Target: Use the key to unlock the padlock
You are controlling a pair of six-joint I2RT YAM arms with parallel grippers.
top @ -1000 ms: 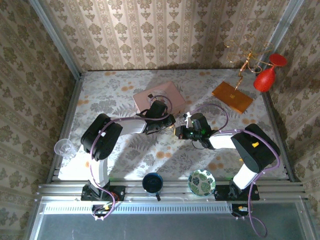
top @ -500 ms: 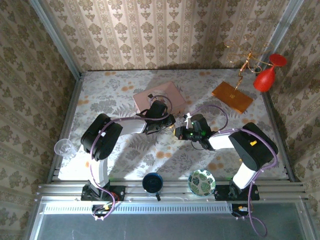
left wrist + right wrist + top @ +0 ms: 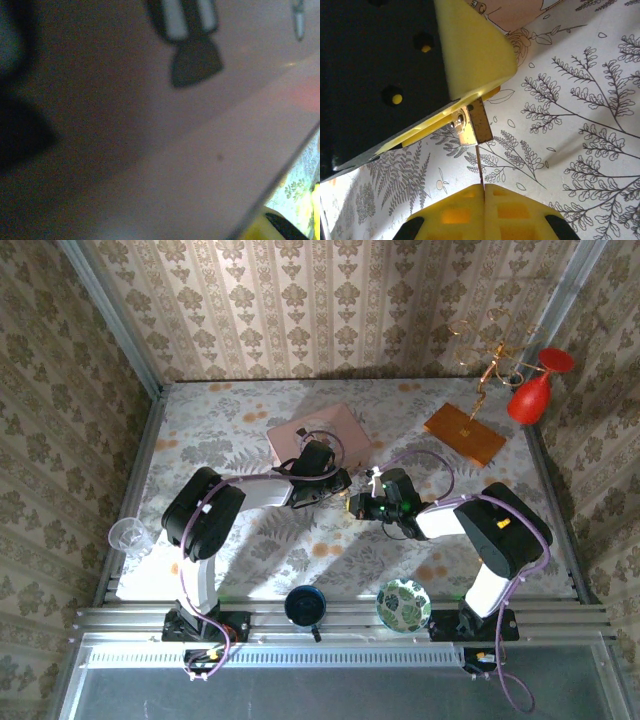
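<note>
The padlock is found near mid-table, just in front of the pink box, btwn the two wrists. It is pinched btwn the yellow pads of the L gripper, whose jaws are closed on it. In the R wrist view only part of the brass body is seen, w/ a silvery keyhole face, sticking out from under the L pads. The shackle is hidden.

The R gripper is seen w/ its jaws pressed fully together on the key. The key is viewed edge-on as a thin blade. It runs straight from the R fingertips up to the lower edge of the padlock and touches it there. Whether the tip sits in the keyhole can't be told.

In the top view both arms are bent inward, w/ the grippers nearly meeting over the fern-print table. In the L wrist view the box's pink face is seen close up and blurred.

An orange board is seen at far R, w/ a gold wire stand at its far end and a red glass just beside that. A clear cup is seen at the L edge. A dark mug and a green bowl are seen at the near rail, btwn the arm bases.
</note>
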